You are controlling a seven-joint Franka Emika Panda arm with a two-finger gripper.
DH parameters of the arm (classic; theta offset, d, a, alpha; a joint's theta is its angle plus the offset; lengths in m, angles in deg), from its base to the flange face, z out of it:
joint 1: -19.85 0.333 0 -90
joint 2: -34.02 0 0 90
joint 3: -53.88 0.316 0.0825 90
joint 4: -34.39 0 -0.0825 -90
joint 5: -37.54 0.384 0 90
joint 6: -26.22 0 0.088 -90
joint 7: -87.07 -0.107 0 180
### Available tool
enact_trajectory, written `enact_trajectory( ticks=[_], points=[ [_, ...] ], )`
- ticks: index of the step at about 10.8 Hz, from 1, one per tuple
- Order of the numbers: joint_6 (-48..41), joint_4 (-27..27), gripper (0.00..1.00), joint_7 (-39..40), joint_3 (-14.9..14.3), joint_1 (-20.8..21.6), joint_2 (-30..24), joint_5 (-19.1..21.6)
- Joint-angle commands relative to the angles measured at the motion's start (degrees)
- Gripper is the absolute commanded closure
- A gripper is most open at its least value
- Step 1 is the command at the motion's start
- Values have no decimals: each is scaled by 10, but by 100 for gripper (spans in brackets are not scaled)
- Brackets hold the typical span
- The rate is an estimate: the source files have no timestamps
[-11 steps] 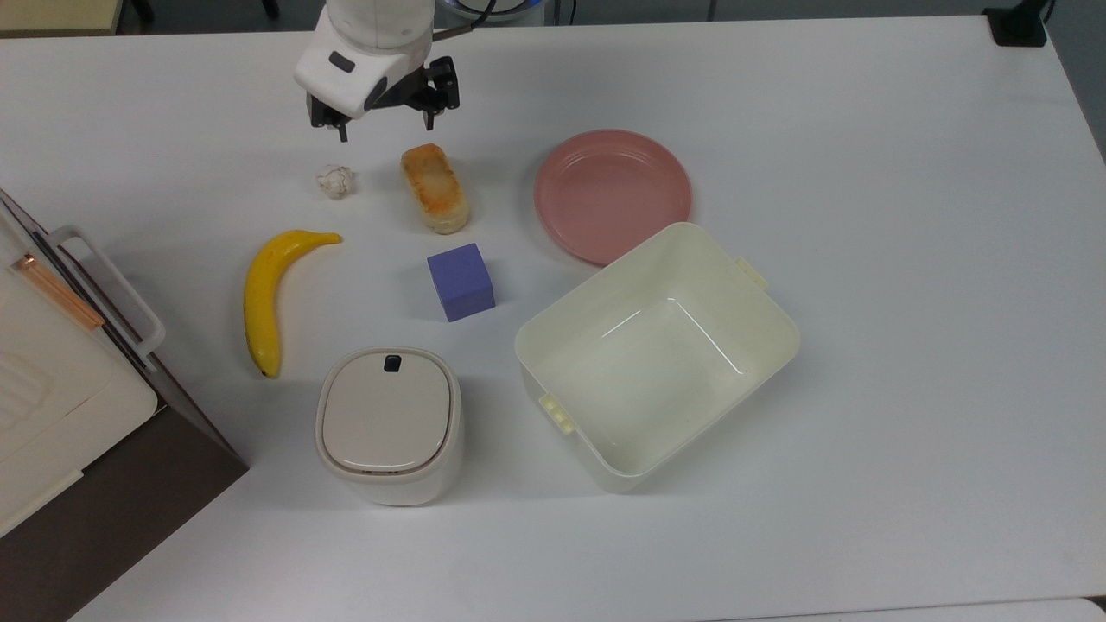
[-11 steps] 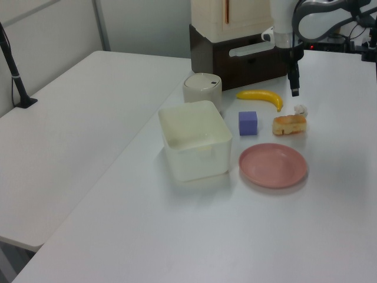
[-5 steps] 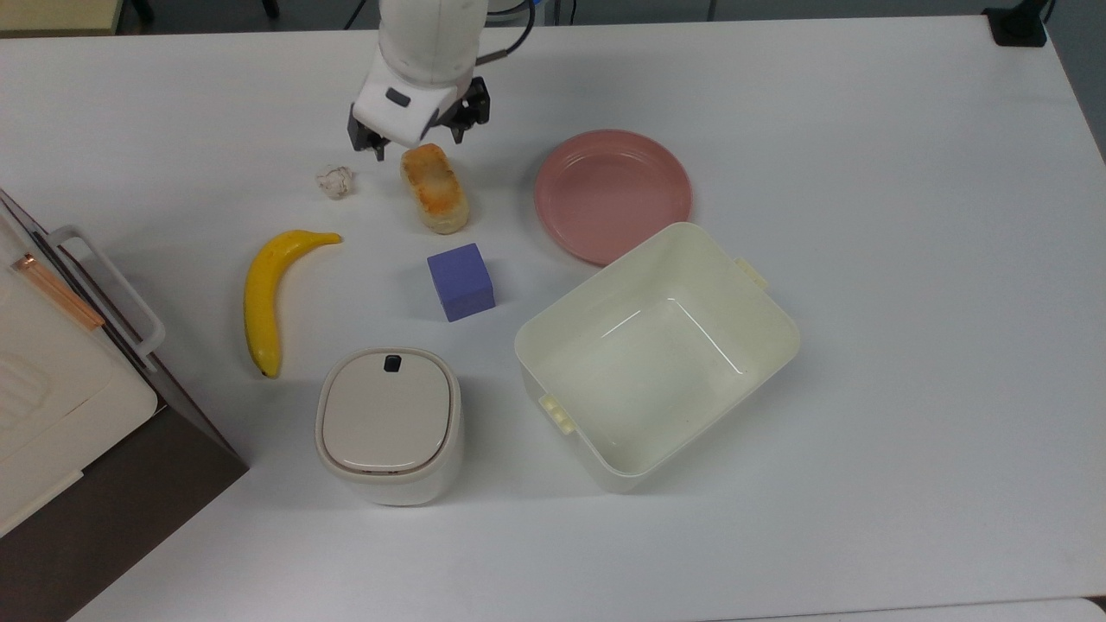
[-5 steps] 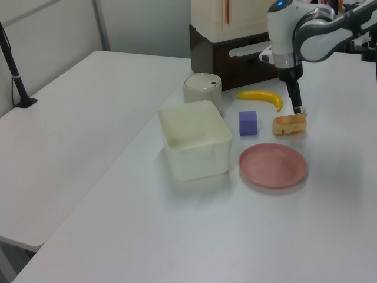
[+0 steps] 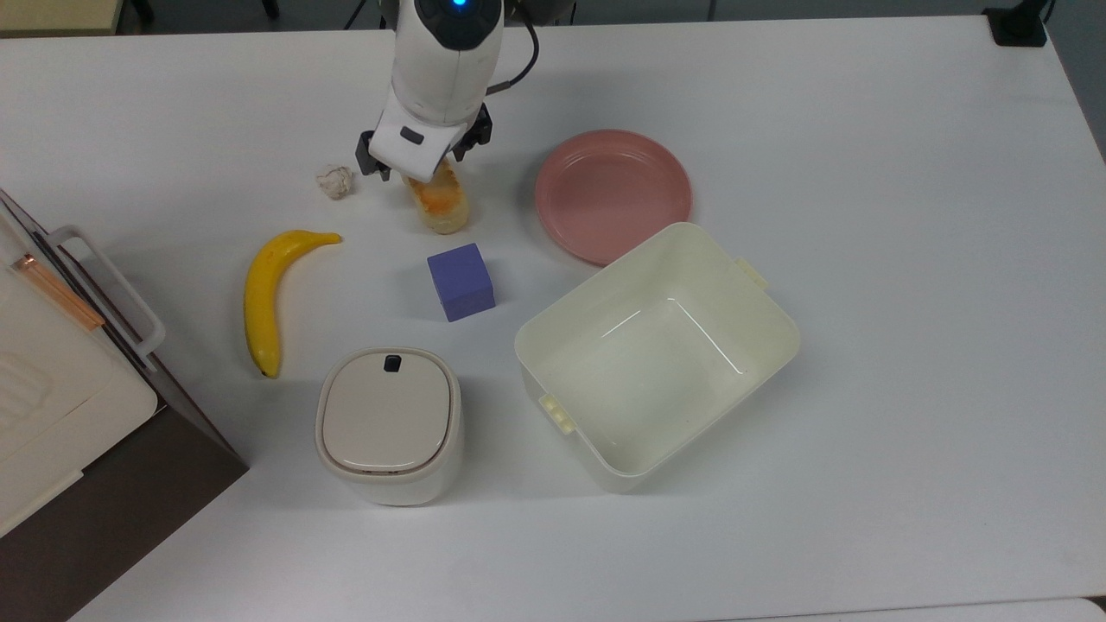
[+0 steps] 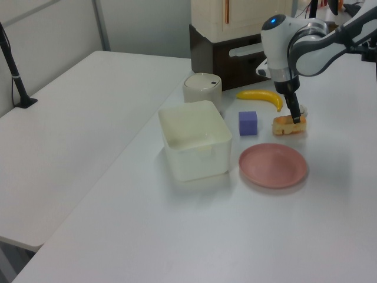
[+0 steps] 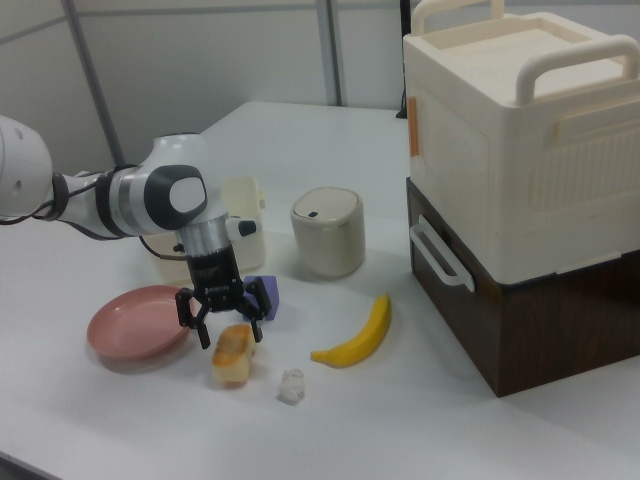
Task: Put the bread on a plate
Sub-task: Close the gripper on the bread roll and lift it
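The bread (image 5: 442, 209) is a small toasted loaf lying on the white table, left of the pink plate (image 5: 612, 194) in the top view. My gripper (image 5: 422, 166) hangs low over the loaf's far end and covers that end in the top view. In the right view the gripper (image 7: 225, 328) is open, one finger on each side of the bread (image 7: 232, 358). In the left view the gripper (image 6: 295, 118) reaches down onto the bread (image 6: 287, 125), with the plate (image 6: 273, 165) nearer the camera. The plate holds nothing.
A white wrinkly ball (image 5: 335, 181) lies just left of the gripper in the top view. A purple cube (image 5: 460, 281), a banana (image 5: 263, 294), a lidded white canister (image 5: 389, 423) and a big cream tub (image 5: 605, 269) sit nearer. A cream box on a brown cabinet (image 5: 52, 406) stands at the top view's left edge.
The gripper has moved from behind the wrinkly ball toward the top view's right and down onto the bread's far end. The bread and plate have not moved.
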Motion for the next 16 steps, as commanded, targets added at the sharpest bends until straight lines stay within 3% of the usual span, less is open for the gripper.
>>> enact_trajectory(
  ticks=[1,5,6,7,8,9,13,16],
  points=[
    [14,-22,0,-9,-3,8,4,-22],
    [14,-25,1,-9,-3,18,19,-42],
    [14,-24,18,-8,-3,17,19,-42],
    [14,-23,46,-4,-3,17,19,-42],
    [14,-22,83,-4,-3,16,20,-42],
    [14,-20,100,-5,-3,16,19,-42],
    [11,-12,100,-51,-2,19,11,-35],
    [-29,5,100,-62,25,19,-22,-28]
  ],
)
